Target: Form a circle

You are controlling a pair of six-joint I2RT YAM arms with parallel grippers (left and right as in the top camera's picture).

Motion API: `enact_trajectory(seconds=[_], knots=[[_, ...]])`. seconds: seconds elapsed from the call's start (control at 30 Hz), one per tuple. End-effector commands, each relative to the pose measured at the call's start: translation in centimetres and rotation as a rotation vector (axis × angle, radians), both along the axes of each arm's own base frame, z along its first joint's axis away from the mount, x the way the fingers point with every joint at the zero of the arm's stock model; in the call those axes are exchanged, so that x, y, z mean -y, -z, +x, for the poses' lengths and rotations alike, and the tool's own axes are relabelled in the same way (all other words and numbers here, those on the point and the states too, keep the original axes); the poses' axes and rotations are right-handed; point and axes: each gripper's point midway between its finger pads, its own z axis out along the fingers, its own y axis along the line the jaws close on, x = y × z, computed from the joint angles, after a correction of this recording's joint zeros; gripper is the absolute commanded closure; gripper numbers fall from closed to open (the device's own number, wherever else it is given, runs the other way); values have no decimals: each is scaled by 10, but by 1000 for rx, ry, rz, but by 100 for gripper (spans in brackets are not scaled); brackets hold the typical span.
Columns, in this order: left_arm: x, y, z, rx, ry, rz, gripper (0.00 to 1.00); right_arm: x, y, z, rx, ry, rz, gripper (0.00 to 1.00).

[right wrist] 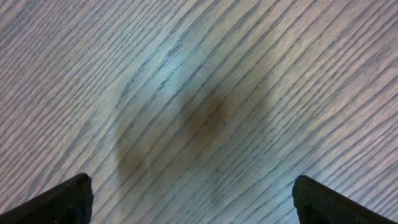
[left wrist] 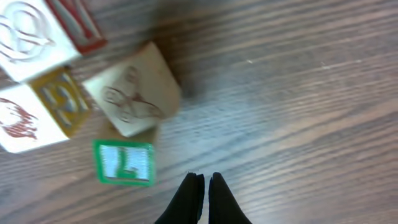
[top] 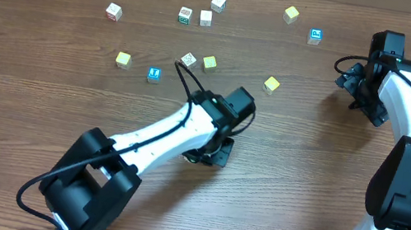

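Circle [left wrist: 134, 93]: no ring yet, by my reading. Left wrist view shows four small cubes in a tight clump on the bench [left wrist: 298, 93]. Three whitish cubes [left wrist: 28, 118] and one green-faced cube [left wrist: 124, 163], sides touching or nearly so, no open middle. Clump sits at about 10 o'clock from the left jaws, with the green-faced cube nearest, just beside the tips but apart. Left jaws pressed together, pinching nothing. Right jaws spread wide over bare wood, nothing between them.

Left to do, as I judge: open the clump into a loop, perhaps drawing in more cubes. Overhead, yellow cubes [top: 272, 84] and blue-faced cubes [top: 316, 36] lie scattered from 10 to 1 o'clock of the left arm [top: 170, 126].

Hard to make out: clump is blurred, two cubes are cut off at the frame's 10 o'clock corner, prints unreadable. Overhead, left arm covers its own jaws, and I cannot match the clump there with certainty.
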Motion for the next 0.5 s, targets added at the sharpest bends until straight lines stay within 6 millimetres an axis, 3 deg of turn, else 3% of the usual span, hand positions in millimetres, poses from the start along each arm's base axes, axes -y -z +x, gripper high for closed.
enact_trajectory(seconds=[0.0,0.23,0.47], knots=[[6,6,-1,-21,-51,0,96,0,-12,3,31,-2,-7,0],[-5,7,14,58,-131,65,96,0,-12,3,31,-2,-7,0],[-5,7,15,62,-140,68,96,0,-12,3,31,-2,-7,0]])
